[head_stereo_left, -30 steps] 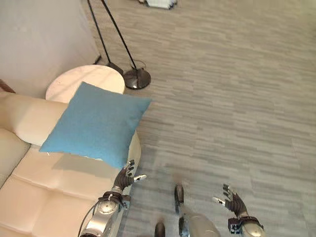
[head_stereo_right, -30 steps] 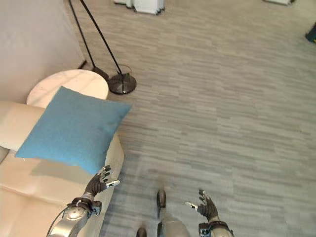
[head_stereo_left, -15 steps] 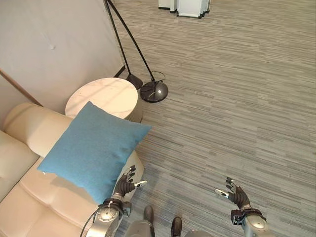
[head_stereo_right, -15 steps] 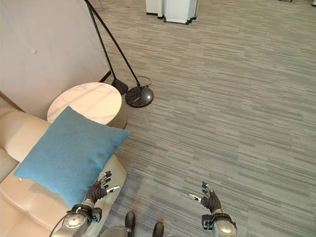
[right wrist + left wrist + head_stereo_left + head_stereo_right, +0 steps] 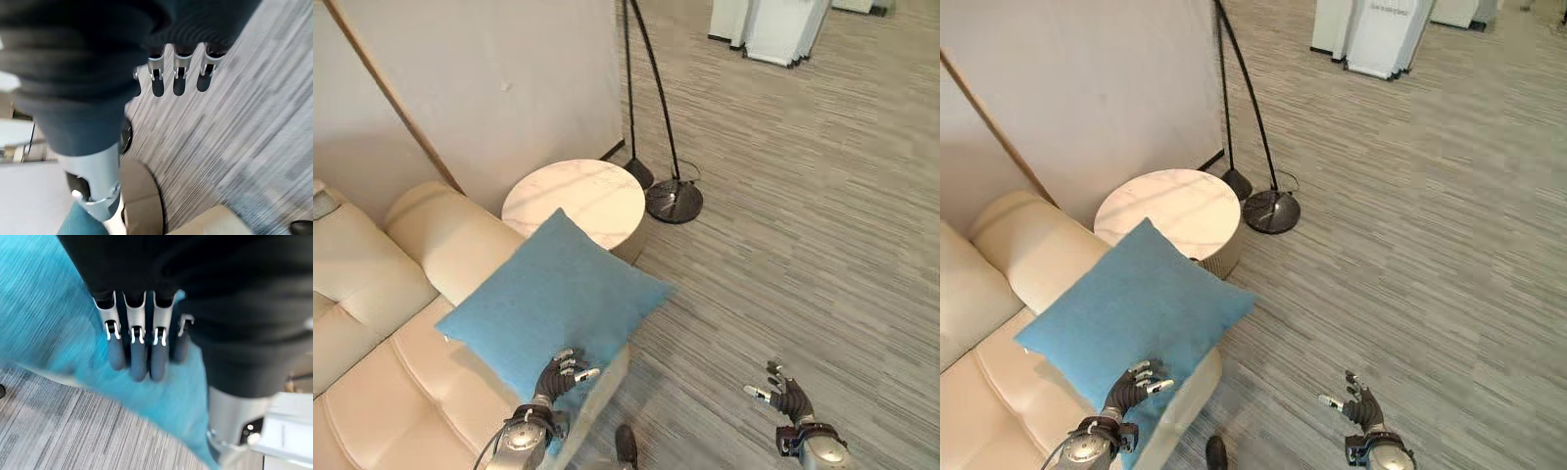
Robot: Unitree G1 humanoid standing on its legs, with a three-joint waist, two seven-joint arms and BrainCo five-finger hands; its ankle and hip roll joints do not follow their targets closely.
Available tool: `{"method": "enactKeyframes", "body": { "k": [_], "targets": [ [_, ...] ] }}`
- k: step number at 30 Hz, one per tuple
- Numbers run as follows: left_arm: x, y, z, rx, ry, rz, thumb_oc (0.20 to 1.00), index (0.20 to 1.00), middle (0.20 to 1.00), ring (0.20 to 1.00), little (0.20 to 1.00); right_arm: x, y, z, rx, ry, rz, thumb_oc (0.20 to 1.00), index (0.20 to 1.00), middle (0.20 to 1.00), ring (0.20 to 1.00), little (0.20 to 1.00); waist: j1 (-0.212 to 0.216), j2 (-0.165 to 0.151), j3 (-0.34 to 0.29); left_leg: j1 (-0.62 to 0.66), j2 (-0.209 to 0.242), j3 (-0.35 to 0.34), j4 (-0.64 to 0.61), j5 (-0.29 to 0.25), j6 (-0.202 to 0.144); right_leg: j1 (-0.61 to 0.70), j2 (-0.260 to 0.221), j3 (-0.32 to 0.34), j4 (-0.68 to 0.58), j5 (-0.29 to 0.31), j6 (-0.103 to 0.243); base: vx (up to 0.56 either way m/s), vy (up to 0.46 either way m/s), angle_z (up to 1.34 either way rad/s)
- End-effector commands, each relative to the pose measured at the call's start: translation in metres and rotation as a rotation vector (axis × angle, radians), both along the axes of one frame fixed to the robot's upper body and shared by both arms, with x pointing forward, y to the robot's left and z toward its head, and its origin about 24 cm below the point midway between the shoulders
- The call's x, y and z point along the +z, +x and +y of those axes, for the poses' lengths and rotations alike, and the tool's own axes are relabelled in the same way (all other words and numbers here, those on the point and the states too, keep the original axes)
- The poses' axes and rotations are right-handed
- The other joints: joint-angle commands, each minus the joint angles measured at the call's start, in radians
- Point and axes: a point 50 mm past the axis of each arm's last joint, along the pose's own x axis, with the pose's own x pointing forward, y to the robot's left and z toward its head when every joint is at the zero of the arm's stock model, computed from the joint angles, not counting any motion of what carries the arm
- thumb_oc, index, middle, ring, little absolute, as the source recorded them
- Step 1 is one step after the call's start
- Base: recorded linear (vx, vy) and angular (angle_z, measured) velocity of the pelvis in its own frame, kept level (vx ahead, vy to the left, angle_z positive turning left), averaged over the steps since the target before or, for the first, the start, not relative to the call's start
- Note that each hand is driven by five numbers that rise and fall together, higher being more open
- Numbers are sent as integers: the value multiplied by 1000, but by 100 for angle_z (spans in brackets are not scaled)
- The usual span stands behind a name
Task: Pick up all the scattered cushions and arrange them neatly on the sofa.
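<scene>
One blue cushion [image 5: 553,308] lies on the cream sofa [image 5: 382,392], draped over the seat's front corner by the armrest, with one corner poking out past the edge toward the round table [image 5: 574,203] at its 1 o'clock. The left hand [image 5: 560,372] sits at the cushion's 6 o'clock edge, its fingers [image 5: 132,357] relaxed and straight over the fabric, gripping nothing. The right hand [image 5: 785,399] hovers above the bare floor [image 5: 803,215], likewise released and empty.

My worry is the overhang: much of the cushion seems to lack support, so a careless brush from the left hand could tip it onto the floor. The floor lamp [image 5: 674,199] base stands at the table's 3 o'clock. No containers appear anywhere.
</scene>
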Motion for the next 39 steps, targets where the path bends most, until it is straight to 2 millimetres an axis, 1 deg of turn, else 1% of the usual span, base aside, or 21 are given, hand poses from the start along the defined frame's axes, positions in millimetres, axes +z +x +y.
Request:
{"method": "enactKeyframes", "body": {
  "k": [1,3,4,5,7,9,10,12,13,14,16,18,22,25,26,27,28,30,33,36,39],
  "targets": [
    [25,19,16,-14,66,-124,1000,1000,1000,1000,1000,19,25,6,37,1,-130,1000,1000,1000,1000,1000,17,-37,29,44,1,-41,-9,-98,-55,86,-56,134,-154,342,88,173,165,54],
    [27,22,15,-16,60,-137,1000,1000,1000,1000,1000,20,27,9,40,7,-138,1000,1000,1000,1000,1000,10,-17,43,57,16,-68,-9,-93,-51,14,-21,184,-130,296,50,139,80,114],
    [28,24,13,-15,40,-149,1000,1000,1000,1000,1000,21,27,10,35,20,-144,1000,1000,1000,1000,1000,2,3,50,67,27,-105,-9,-88,-60,-17,19,233,-220,235,25,273,-29,145],
    [29,25,11,-14,24,-152,1000,1000,1000,1000,1000,20,28,10,25,27,-140,1000,1000,1000,1000,1000,-9,15,64,88,32,-158,-9,-89,-68,-29,66,329,-405,225,18,312,-71,85],
    [28,25,11,-15,25,-151,1000,1000,1000,1000,1000,19,27,10,24,27,-136,1000,1000,1000,1000,1000,-10,15,65,94,32,-171,-9,-91,-70,-28,71,356,-461,246,22,148,-68,86],
    [29,25,13,-13,25,-152,1000,1000,1000,1000,1000,17,24,10,28,27,-122,1000,1000,1000,1000,1000,-17,11,72,106,30,-223,-9,-95,-77,-80,82,477,-602,321,42,171,-133,69],
    [29,25,13,-14,26,-152,1000,1000,1000,1000,1000,16,23,9,30,26,-115,1000,1000,1000,1000,1000,-20,8,77,111,29,-243,-9,-97,-79,-82,82,493,-630,338,47,191,-187,76],
    [29,25,14,-13,27,-153,1000,1000,1000,1000,1000,15,22,9,32,24,-109,1000,1000,1000,1000,1000,-25,7,80,114,30,-264,-9,-99,-82,-96,85,520,-657,348,49,128,-167,66],
    [29,25,15,-9,24,-158,1000,1000,1000,1000,1000,12,18,10,38,27,-94,1000,1000,1000,1000,1000,-28,-2,79,121,29,-314,-9,-99,-94,-108,90,572,-653,359,54,191,-253,60],
    [28,24,15,-2,18,-153,1000,1000,1000,1000,1000,11,17,9,39,26,-86,1000,1000,1000,1000,1000,-31,-4,82,133,33,-338,-6,-105,-100,-98,98,586,-641,354,55,189,-253,81],
    [25,23,16,13,11,-143,1000,1000,1000,1000,1000,10,17,10,45,27,-81,1000,1000,1000,1000,1000,-28,-12,77,138,41,-360,0,-112,-112,-79,96,570,-648,350,47,210,-320,117],
    [17,16,17,68,-34,-106,1000,1000,1000,1000,1000,8,16,7,59,13,-64,1000,1000,1000,1000,1000,-18,-23,46,128,77,-391,15,-112,-140,-43,98,531,-679,350,28,309,-541,83],
    [10,13,8,149,-154,-79,1000,1000,1000,1000,1000,11,19,1,72,-19,-78,1000,1000,1000,1000,1000,-13,-36,39,62,123,-401,82,-83,-178,14,115,419,-679,285,-14,155,-452,79],
    [9,13,3,175,-208,-72,1000,1000,1000,1000,1000,13,17,-6,49,-32,-77,1000,1000,1000,1000,1000,-29,-42,48,31,137,-222,101,-82,-158,44,97,335,-679,259,-21,35,-133,105],
    [9,13,3,175,-208,-72,1000,1000,1000,1000,1000,13,17,-6,49,-32,-77,1000,1000,1000,1000,1000,-28,-42,48,31,137,-222,101,-82,-158,44,97,335,-679,259,-21,25,-75,131],
    [7,9,2,186,-221,-59,1000,1000,1000,1000,1000,10,13,-8,36,-36,-59,1000,1000,1000,1000,1000,-39,-41,44,40,148,-89,92,-90,-160,57,100,297,-679,242,-22,36,-52,82],
    [7,7,2,187,-223,-57,1000,1000,1000,1000,1000,10,11,-10,30,-42,-54,1000,1000,1000,1000,1000,-41,-40,43,45,153,-57,83,-84,-164,62,102,288,-679,239,-23,49,-60,54],
    [6,3,4,201,-229,-52,1000,1000,1000,1000,1000,9,7,-15,15,-57,-43,1000,1000,1000,1000,1000,-41,-39,40,56,161,-39,56,-66,-173,68,106,274,-679,234,-25,39,-23,34],
    [20,-13,24,255,-186,-97,1000,1000,1000,1000,1000,17,-9,-46,-97,-105,-44,1000,1000,1000,1000,1000,-35,-47,28,77,170,-56,-9,-35,-182,82,107,219,-679,227,-28,42,0,34],
    [28,-32,47,335,-149,-117,1000,1000,1000,1000,1000,29,-23,-74,-150,-166,-49,1000,1000,1000,1000,1000,-22,-55,30,78,170,-68,-9,-40,-182,93,102,196,-679,222,-27,16,51,47],
    [32,-40,57,372,-129,-128,1000,1000,1000,1000,1000,36,-29,-86,-156,-199,-48,1000,1000,1000,1000,1000,-14,-61,28,76,167,-75,-9,-43,-180,97,97,186,-679,222,-25,14,46,8]
  ]
}}
